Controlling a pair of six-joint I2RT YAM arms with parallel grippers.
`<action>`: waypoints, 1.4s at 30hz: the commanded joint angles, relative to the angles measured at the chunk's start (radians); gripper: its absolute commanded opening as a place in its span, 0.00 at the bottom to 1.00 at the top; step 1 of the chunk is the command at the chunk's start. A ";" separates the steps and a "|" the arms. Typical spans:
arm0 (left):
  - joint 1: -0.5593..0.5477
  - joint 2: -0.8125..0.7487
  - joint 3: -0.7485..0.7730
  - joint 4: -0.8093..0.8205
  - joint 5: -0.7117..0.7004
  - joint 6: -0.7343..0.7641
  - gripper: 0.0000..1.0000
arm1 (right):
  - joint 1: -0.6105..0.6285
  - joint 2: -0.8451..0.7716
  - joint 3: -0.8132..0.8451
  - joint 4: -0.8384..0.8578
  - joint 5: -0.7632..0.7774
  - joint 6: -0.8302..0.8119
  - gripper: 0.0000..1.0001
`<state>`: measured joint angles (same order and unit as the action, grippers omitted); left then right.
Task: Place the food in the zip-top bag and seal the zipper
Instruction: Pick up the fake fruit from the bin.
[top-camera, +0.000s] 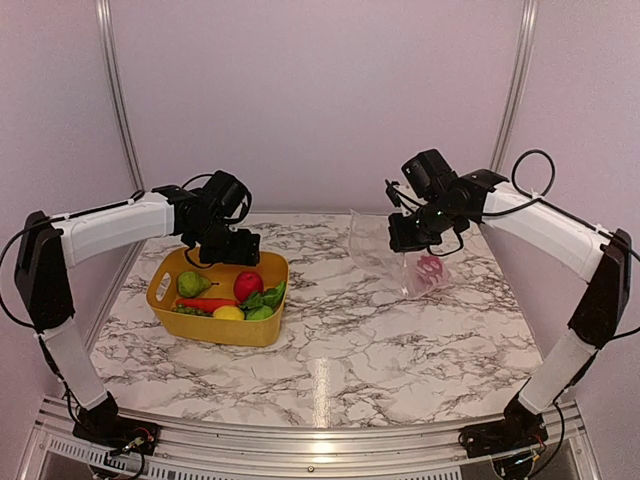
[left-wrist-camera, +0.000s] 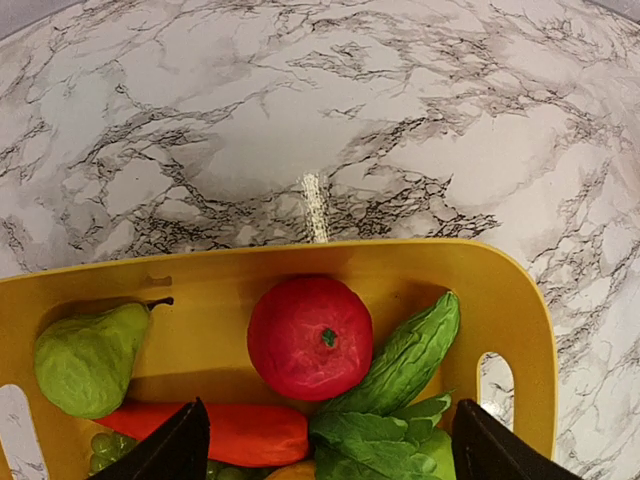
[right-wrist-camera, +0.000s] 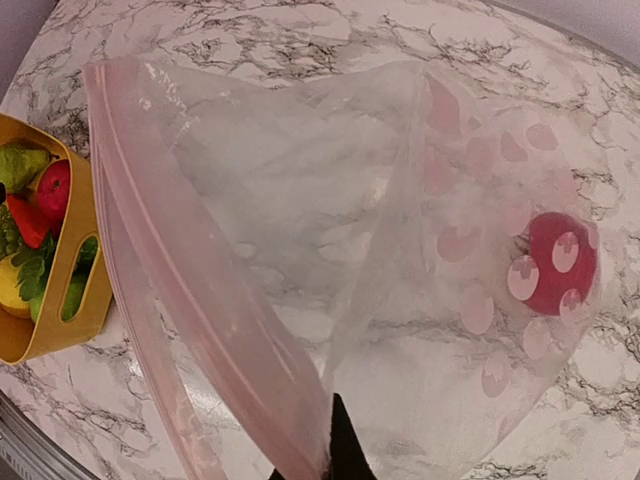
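Left gripper (left-wrist-camera: 325, 448) spread wide, empty, above food (left-wrist-camera: 310, 338) in basket (left-wrist-camera: 400, 258); right gripper (right-wrist-camera: 335, 452) clamped on zip-top bag (right-wrist-camera: 300, 200).

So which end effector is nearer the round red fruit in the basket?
Left. The left end effector hangs above the red fruit; right end effector is across the table, gripping the bag.

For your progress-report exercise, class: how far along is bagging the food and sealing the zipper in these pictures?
Done: little; one red piece is in the bag, the rest of the food lies in the yellow basket. In hand: the right fingers pinch the zip-top bag, whose mouth looks open, while the open left fingers hover over the basket. Left: moving the other pieces across, then pressing the zipper shut.
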<state>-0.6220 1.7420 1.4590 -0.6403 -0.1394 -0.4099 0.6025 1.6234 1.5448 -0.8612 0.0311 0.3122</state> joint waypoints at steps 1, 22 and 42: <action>0.019 0.063 0.056 -0.070 0.017 0.026 0.86 | 0.006 -0.011 -0.006 0.025 -0.020 0.028 0.02; 0.030 0.296 0.127 -0.094 0.027 0.020 0.84 | 0.005 -0.023 -0.060 0.077 -0.082 0.059 0.02; 0.031 0.059 0.061 -0.120 0.047 -0.036 0.70 | 0.019 0.042 0.003 0.089 -0.122 0.064 0.02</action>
<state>-0.5964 1.9068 1.5200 -0.7361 -0.1139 -0.4068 0.6048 1.6318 1.4929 -0.7921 -0.0696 0.3668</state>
